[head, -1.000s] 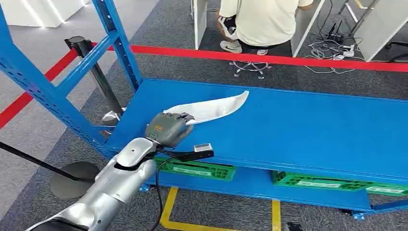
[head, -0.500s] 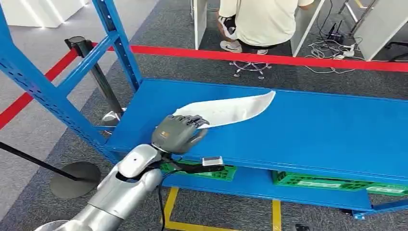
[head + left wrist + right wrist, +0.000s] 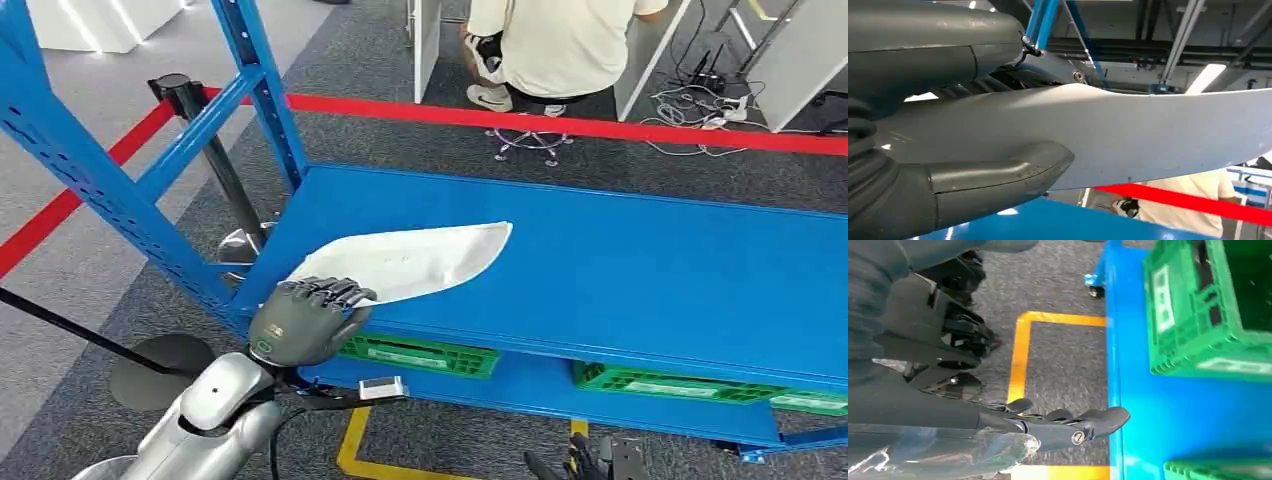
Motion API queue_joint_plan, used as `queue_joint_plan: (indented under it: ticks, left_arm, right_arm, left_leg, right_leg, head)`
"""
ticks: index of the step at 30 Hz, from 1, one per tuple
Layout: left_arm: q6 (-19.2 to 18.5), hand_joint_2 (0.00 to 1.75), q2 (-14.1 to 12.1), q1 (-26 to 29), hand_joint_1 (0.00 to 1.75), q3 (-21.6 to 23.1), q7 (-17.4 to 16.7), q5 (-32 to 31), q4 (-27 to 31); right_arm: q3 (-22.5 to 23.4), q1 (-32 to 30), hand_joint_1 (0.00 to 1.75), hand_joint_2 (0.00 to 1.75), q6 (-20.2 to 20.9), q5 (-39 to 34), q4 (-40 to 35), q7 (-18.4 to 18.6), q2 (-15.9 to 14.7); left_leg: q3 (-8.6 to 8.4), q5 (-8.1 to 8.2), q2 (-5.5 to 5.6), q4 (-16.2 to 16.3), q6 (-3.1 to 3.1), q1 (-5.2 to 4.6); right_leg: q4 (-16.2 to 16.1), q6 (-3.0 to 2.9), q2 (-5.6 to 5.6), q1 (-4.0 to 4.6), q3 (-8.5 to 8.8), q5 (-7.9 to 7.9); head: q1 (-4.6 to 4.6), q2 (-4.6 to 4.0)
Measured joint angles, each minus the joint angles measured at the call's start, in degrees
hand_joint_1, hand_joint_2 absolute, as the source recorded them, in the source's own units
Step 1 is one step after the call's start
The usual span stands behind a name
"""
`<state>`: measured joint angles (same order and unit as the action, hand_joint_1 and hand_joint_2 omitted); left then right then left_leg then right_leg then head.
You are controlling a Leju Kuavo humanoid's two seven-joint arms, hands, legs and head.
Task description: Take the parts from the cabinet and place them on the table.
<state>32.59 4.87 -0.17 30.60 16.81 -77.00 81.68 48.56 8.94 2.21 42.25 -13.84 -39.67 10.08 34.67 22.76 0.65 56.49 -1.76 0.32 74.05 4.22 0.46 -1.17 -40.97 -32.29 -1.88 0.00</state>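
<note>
A long white curved part (image 3: 410,262) lies over the front left of the blue cabinet shelf (image 3: 620,260). My left hand (image 3: 300,320) grips its near end at the shelf's front edge, fingers over the top. In the left wrist view the part (image 3: 1128,135) runs out from between the thumb (image 3: 998,175) below it and the fingers above it. My right hand (image 3: 1068,425) hangs low beside the cabinet's bottom shelf, fingers stretched out with nothing in them; its fingertips (image 3: 585,465) peek in at the bottom of the head view.
Green crates (image 3: 420,355) (image 3: 700,385) sit on the lower shelf. A blue slanted upright (image 3: 110,200) frames the cabinet's left side. Behind it are a red barrier band (image 3: 560,125), a stanchion (image 3: 200,150) and a person (image 3: 560,45). Yellow floor tape (image 3: 350,450) lies below.
My left hand has drawn back toward me and to the left with the white part, whose near end now reaches the shelf's front edge. The head view has also shifted slightly.
</note>
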Motion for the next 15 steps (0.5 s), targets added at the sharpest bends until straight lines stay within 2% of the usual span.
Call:
queue_joint_plan:
  ticks: [1,2,3,4,5,7,8,9,10,11,12,13,14,15]
  left_arm:
    - [0.11,1.75,-0.07,0.47,1.75,-0.44,0.2,-0.28,0.31]
    - [0.24,1.75,-0.09,0.86,1.75,-0.9,0.44,-0.44,0.63]
    - [0.44,1.75,-0.15,1.15,1.75,-1.4,0.61,-0.44,0.96]
    - [0.63,1.75,-0.22,1.45,1.75,-1.77,0.79,-0.44,1.29]
    - [0.92,1.75,-0.33,1.81,1.75,-2.12,1.04,-0.46,1.7]
    - [1.79,1.75,-0.39,2.79,1.75,-2.78,1.66,-0.3,2.58]
    - [1.99,1.75,-0.46,3.3,1.75,-3.13,1.9,-0.06,2.86]
    - [2.25,1.75,-0.48,3.75,1.75,-3.43,2.21,0.35,3.13]
    - [2.53,1.75,-0.48,3.99,1.75,-3.86,2.62,0.85,3.36]
    - [2.8,1.75,-0.48,4.1,1.75,-4.21,3.08,1.33,3.52]
    - [3.11,1.75,-0.48,4.22,1.75,-4.61,3.48,1.86,3.52]
    - [3.26,1.75,-0.48,4.42,1.75,-5.09,3.85,2.32,3.52]
    - [3.32,1.75,-0.48,4.66,1.75,-5.68,4.15,2.67,3.52]
    - [3.41,1.75,-0.5,4.87,1.75,-6.09,4.37,2.99,3.52]
  right_arm:
    - [-0.9,-0.08,0.0,1.75,0.42,-1.31,-1.03,-0.15,0.42]
    - [-2.39,-0.01,0.0,1.75,0.94,-3.5,-2.58,-0.31,0.96]
    - [-4.27,0.09,0.0,1.75,1.31,-5.27,-3.96,-0.39,1.66]
    - [-6.02,0.2,0.0,1.75,1.95,-6.67,-5.01,-0.41,2.34]
    - [-8.18,-0.12,0.0,1.75,2.62,-8.92,-6.61,-0.5,3.01]
    - [-13.17,-1.15,0.0,1.75,3.04,-13.62,-9.4,-0.52,4.26]
    - [-16.1,-1.65,0.0,1.75,3.06,-15.76,-10.71,-0.52,4.44]
    - [-18.98,-1.91,0.0,1.75,2.86,-18.06,-12.2,-0.52,4.66]
    - [-21.86,-2.12,0.0,1.75,2.43,-20.59,-13.58,-0.57,4.65]
    - [-24.48,-2.38,0.0,1.75,1.69,-22.47,-14.55,-0.57,4.65]
    - [-27.09,-2.61,0.0,1.75,0.71,-24.42,-15.5,-0.55,4.61]
    - [-30.06,-2.86,0.0,1.75,-0.09,-26.27,-16.57,-0.55,4.46]
    - [-32.72,-3.21,0.0,1.75,-0.51,-27.74,-17.56,-0.55,4.31]
    - [-34.87,-3.65,0.0,1.75,-0.55,-28.76,-18.4,-0.55,4.15]
  left_leg:
    - [0.0,0.02,0.0,0.07,0.2,0.07]
    - [0.0,0.12,0.0,0.23,0.54,0.22]
    - [0.01,0.28,-0.01,0.51,1.01,0.29]
    - [0.25,0.32,-0.05,0.6,1.54,0.07]
    - [0.13,0.21,-0.06,0.63,1.89,0.04]
    - [0.19,-0.23,0.0,0.7,2.55,0.14]
    - [0.27,-0.35,0.03,0.65,2.93,0.2]
    - [0.56,0.51,-0.03,1.05,3.29,0.34]
    - [1.34,2.74,-0.09,2.78,3.51,0.3]
    - [2.68,5.62,-0.09,6.38,3.68,0.32]
    - [4.43,8.45,-0.09,11.16,3.82,0.31]
    - [5.91,10.52,-0.09,15.53,3.88,0.31]
    - [6.41,11.26,-0.09,17.96,3.86,0.31]
    - [5.52,10.51,-0.09,17.56,3.81,0.3]
  right_leg:
    - [-3.61,-0.05,-0.03,-0.04,1.74,2.39]
    - [-9.04,-0.11,-0.07,-0.09,4.53,5.09]
    - [-14.28,0.01,-0.19,-0.19,7.44,6.83]
    - [-15.4,-0.25,0.11,0.17,8.99,5.92]
    - [-15.15,-0.86,0.4,0.21,8.45,6.7]
    - [-15.07,-1.49,0.44,0.32,8.09,6.33]
    - [-15.18,-2.03,0.43,0.27,7.86,6.61]
    - [-15.3,-2.65,0.36,0.04,7.68,6.99]
    - [-15.3,-3.1,0.37,0.06,7.3,7.28]
    - [-15.3,-3.43,0.54,0.08,6.9,7.55]
    - [-15.29,-3.54,0.58,0.13,6.41,7.9]
    - [-15.27,-3.57,0.74,0.21,5.87,8.27]
    - [-15.25,-3.54,1.01,0.26,5.35,8.68]
    - [-15.25,-3.44,1.33,0.27,4.83,9.09]
  head:
    - [0.0,0.0]
    - [-0.02,0.0]
    - [0.02,0.0]
    - [0.11,0.0]
    - [-0.13,0.0]
    - [-0.18,0.0]
    - [-0.2,0.0]
    - [-0.22,0.0]
    - [-0.52,0.0]
    - [-0.81,0.0]
    - [-0.79,0.0]
    - [-0.85,0.0]
    - [-0.83,0.0]
    - [-0.85,0.0]
